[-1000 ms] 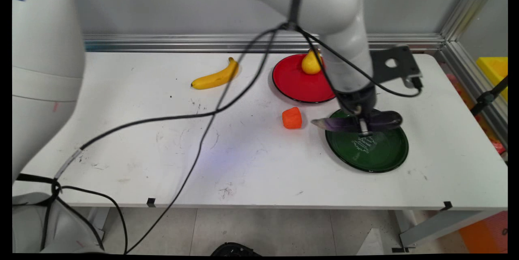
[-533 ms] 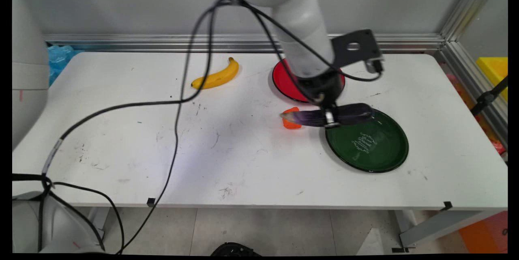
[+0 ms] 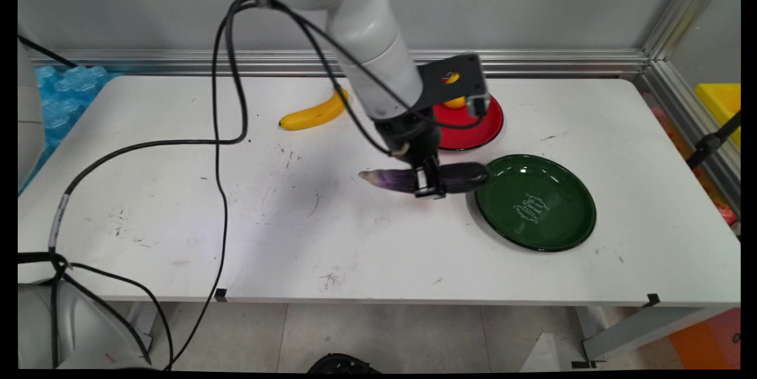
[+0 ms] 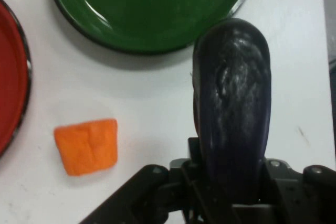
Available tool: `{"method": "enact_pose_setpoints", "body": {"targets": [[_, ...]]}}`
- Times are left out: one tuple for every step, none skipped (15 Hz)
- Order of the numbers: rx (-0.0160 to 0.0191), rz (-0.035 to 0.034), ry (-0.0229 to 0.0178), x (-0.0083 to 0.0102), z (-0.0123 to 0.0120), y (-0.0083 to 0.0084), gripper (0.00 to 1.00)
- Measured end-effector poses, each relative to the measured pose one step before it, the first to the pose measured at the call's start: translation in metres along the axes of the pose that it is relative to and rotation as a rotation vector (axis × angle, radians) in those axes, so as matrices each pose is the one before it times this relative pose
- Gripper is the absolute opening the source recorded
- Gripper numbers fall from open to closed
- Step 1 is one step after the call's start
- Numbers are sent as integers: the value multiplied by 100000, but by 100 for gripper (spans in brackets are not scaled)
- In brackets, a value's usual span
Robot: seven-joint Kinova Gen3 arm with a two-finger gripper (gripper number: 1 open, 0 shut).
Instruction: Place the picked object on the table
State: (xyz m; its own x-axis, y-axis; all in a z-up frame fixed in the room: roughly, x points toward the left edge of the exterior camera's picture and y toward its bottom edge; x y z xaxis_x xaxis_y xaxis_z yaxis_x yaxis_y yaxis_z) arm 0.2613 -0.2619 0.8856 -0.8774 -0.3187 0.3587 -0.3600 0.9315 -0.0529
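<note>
Shifted off green plate (image 3: 535, 201): fingers (image 3: 427, 181) clamp eggplant (image 3: 423, 178) mid-body; smooth, stiff, likely slippery; orange block (image 4: 86, 146) alongside.

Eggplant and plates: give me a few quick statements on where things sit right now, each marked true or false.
1. The claw is shut on the eggplant. True.
2. The eggplant lies on the green plate. False: it is held left of the plate.
3. The green plate has food on it. False: nothing lies on it.
4. The banana lies on the table. True.
5. An orange block lies near the red plate. True.
</note>
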Motion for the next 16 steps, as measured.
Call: {"method": "enact_pose_setpoints", "body": {"targets": [[-441,296,-246,-424,250,33,0],[-665,456,-386,-597,432,46,0],[-383,273,-135,-358,321,13,0],[-423,299,-176,-345,376,42,0],[-532,319,-149,-448,575,26,0],[-336,238,-94,-258,433,20,0],[-460,279,-130,-356,665,15,0],[-279,219,-104,-217,455,8,0],[-415,292,-216,-294,720,0,0],[-361,283,-113,-240,715,-9,0],[-236,250,-26,-127,480,-16,0],[-213,243,11,-96,482,-32,0],[-297,301,35,-174,750,-60,0],[-160,238,181,-82,602,-78,0],[-79,190,181,-27,408,-56,0],[-121,196,294,-33,546,-76,0]]}}
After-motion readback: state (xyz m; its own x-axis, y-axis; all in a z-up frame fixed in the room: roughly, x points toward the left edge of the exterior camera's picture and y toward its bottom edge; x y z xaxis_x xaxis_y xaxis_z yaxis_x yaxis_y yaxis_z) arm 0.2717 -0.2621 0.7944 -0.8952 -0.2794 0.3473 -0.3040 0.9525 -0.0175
